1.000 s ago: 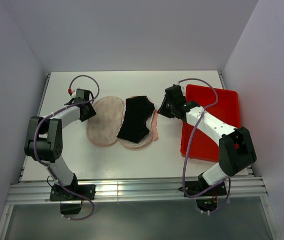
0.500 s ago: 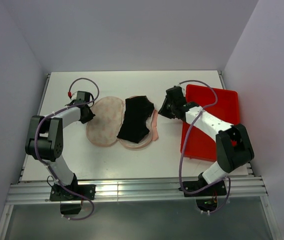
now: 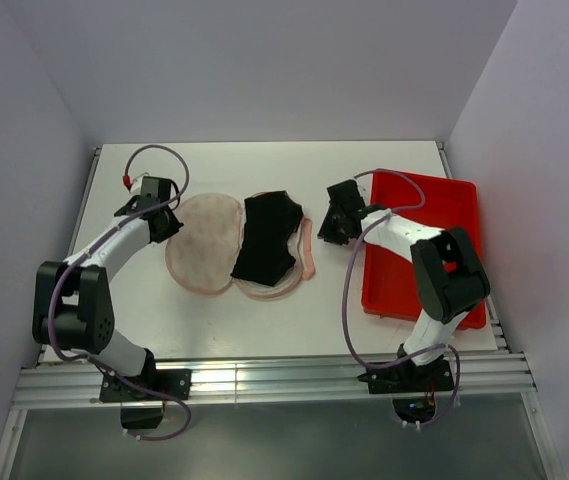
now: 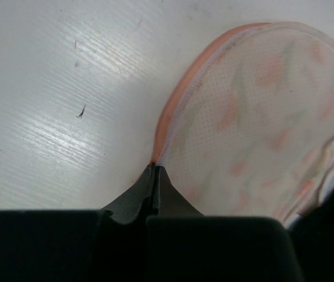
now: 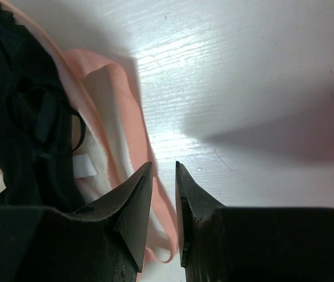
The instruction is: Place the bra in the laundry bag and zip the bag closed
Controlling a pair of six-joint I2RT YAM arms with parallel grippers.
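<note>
The laundry bag (image 3: pixel 202 252) lies open on the white table, its printed left lobe empty. The black bra (image 3: pixel 264 240) lies on its right lobe. My left gripper (image 3: pixel 169 226) is at the left lobe's far-left edge. In the left wrist view this gripper (image 4: pixel 154 167) is shut on the bag's pink zipper rim (image 4: pixel 168 120). My right gripper (image 3: pixel 324 232) is just right of the bag. In the right wrist view it (image 5: pixel 164 168) is open by a narrow gap, above the pink rim (image 5: pixel 127 100). The bra (image 5: pixel 20 117) shows at the left there.
A red rectangular tray (image 3: pixel 454 200) stands at the right, under the right arm. Grey walls close in the table at the back and both sides. Bare white table surface (image 3: pixel 264 170) lies behind the bag, and more (image 3: pixel 244 325) in front of it.
My left gripper has drawn a little to the left with the bag's rim, and the bag and bra have shifted left with it. My right arm has swung its elbow in; its gripper stays beside the bag.
</note>
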